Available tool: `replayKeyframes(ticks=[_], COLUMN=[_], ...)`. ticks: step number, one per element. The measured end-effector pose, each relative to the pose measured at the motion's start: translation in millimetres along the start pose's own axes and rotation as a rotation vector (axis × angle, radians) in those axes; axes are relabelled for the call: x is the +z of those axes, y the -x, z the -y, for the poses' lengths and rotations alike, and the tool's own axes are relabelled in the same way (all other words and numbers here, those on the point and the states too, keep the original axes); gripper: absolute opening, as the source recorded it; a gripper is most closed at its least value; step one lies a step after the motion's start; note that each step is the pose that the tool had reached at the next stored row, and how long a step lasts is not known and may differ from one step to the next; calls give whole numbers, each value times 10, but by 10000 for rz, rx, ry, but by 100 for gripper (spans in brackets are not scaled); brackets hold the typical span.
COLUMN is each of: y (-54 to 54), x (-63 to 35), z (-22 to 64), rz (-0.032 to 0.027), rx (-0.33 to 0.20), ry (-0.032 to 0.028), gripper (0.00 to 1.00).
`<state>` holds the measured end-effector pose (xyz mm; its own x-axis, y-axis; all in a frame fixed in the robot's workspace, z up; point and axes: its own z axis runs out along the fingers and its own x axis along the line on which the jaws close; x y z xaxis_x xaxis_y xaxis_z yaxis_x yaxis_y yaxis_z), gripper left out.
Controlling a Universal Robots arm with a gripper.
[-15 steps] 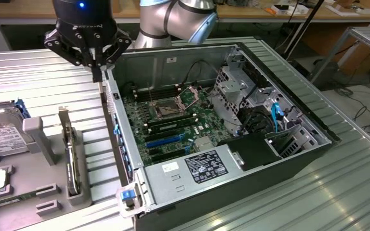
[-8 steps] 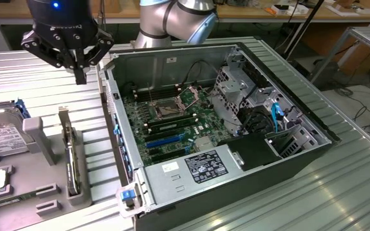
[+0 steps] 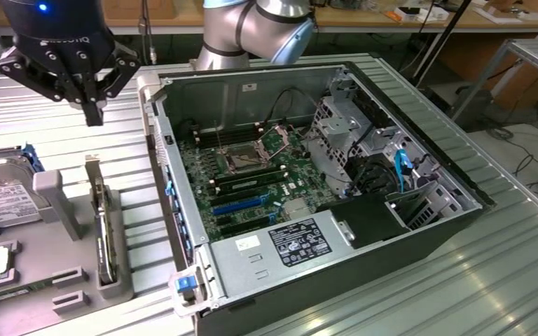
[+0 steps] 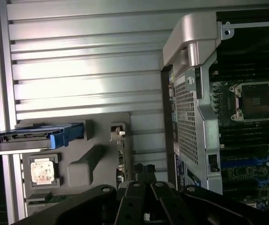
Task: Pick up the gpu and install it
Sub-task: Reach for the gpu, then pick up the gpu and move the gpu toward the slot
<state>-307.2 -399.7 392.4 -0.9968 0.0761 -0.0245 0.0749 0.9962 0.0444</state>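
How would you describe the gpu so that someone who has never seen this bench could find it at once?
Find the open computer case; on the exterior view's left of it sits a grey holder tray. The gpu stands on edge in the tray's slot nearest the case. Like the labelled hard drive beside it, it is thin and upright.

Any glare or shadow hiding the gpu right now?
Exterior view: light is even, and the gpu in its grey holder is unshadowed. Wrist view: strong glare on the ribbed table; the gripper is a dark silhouette.
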Motion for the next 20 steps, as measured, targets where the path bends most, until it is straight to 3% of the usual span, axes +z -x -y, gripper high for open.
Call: replayKeyframes(ticks=[6,20], y=[-191,-192], x=[-3,-4], z=[18,18], rz=[0,0], rx=[-2,-2], ry=[0,0], gripper=[11,11])
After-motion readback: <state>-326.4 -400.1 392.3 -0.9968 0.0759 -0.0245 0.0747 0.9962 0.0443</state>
